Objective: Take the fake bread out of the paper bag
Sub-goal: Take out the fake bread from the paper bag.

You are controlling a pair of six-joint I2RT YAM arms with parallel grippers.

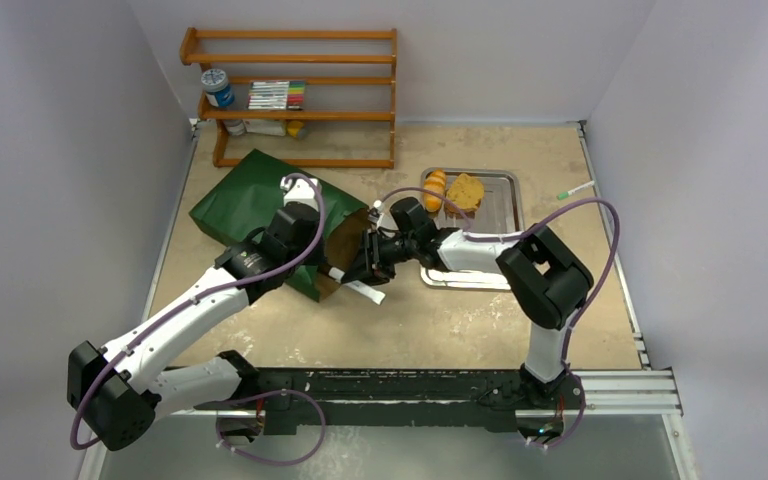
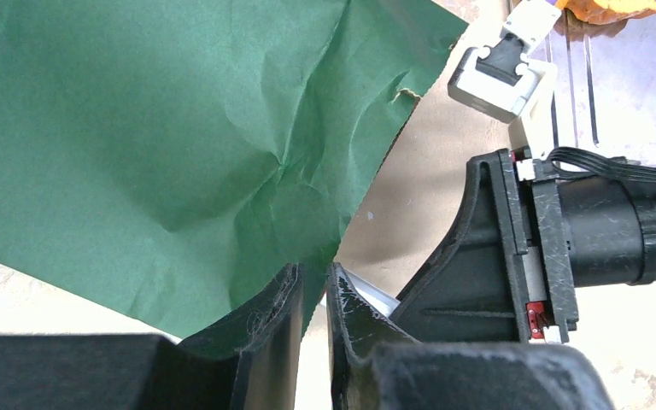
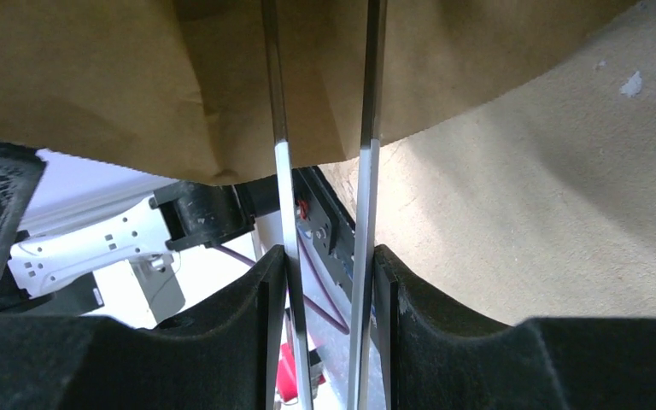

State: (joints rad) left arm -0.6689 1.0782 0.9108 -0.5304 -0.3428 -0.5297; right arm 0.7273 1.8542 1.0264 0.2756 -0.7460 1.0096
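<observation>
The dark green paper bag (image 1: 245,200) lies on its side, its brown-lined mouth (image 1: 345,245) facing right. My left gripper (image 1: 320,258) is shut on the bag's green edge (image 2: 222,145) at the mouth, with the paper pinched between its fingertips (image 2: 314,286). My right gripper (image 1: 365,262) holds the metal tongs (image 3: 278,128), whose two blades reach under the brown paper (image 3: 94,77) into the bag. An orange striped roll (image 1: 434,190) and a tan slice (image 1: 466,192) lie on the metal tray (image 1: 495,245). Any bread in the bag is hidden.
A wooden rack (image 1: 295,95) with a can and markers stands at the back wall. A small green-tipped stick (image 1: 575,190) lies right of the tray. In the left wrist view the right arm's wrist (image 2: 564,231) is close beside my left fingers.
</observation>
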